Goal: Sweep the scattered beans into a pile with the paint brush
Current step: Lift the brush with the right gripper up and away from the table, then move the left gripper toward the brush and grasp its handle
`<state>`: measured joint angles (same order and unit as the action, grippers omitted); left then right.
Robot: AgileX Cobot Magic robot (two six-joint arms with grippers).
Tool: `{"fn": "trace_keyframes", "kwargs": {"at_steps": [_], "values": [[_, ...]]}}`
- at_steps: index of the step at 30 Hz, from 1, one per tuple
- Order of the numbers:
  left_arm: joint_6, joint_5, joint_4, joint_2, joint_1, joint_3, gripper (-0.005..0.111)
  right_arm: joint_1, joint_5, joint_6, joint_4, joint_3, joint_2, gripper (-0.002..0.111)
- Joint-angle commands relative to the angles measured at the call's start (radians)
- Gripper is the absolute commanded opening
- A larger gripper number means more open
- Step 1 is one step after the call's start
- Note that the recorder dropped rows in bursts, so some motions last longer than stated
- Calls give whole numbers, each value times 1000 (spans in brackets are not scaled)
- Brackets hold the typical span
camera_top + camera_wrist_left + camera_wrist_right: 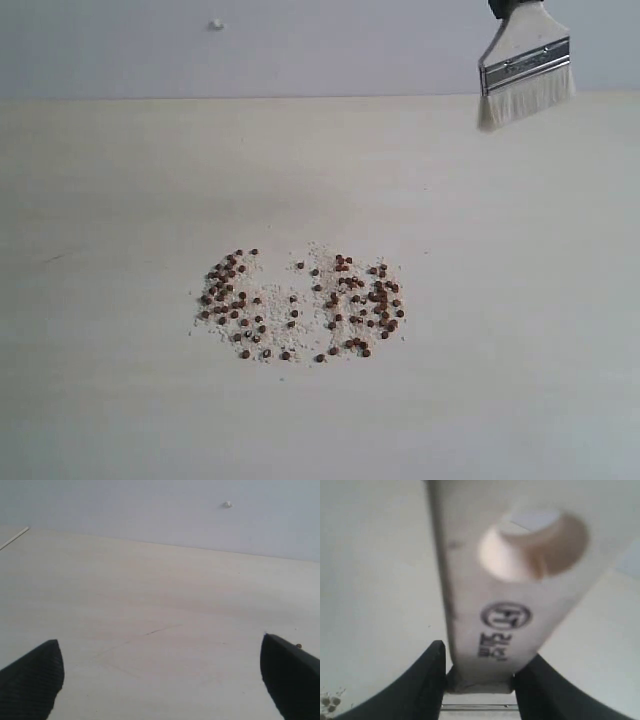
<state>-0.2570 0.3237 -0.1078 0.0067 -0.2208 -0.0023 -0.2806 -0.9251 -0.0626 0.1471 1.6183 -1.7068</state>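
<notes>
Paint brush [525, 70], handle clamped in right gripper [480, 680] jaws, left gripper [160, 675] jaws apart and empty, hangs well apart from the beans [300, 305]; risk: a fast, stiff stroke would likely flick grains outward.

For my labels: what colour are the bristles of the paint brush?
Cream-white; the paint brush shows best in the exterior view.

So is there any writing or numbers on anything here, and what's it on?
Round stamp on the paint brush handle: letters inside a ring, too blurred to read.
Short dark print next to that stamp: maybe digits, too blurred to read.
No writing shows on the table, the beans or the wall.
</notes>
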Motion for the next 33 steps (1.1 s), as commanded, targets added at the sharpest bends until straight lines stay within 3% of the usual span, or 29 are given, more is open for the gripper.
{"fn": "trace_keyframes", "kwargs": {"at_steps": [1,7,10,18,24,30,33], "values": [[4,-3,5,-7,2,2,104,4,68,-3,-64,-141,155,0],[15,-62,-89,-7,2,2,104,2,54,-50,-88,-274,353,0],[-130,-207,16,-7,2,2,104,2,77,-48,-108,-296,415,0],[-236,-466,18,-7,2,2,104,2,79,-96,-173,-296,414,0],[-258,-476,16,-7,2,2,104,2,83,-96,-175,-296,414,0],[-441,-547,1,-7,2,2,104,2,83,-129,-253,-296,414,0],[-679,-684,-195,5,-1,2,104,2,88,-174,-333,-296,414,0]]}}
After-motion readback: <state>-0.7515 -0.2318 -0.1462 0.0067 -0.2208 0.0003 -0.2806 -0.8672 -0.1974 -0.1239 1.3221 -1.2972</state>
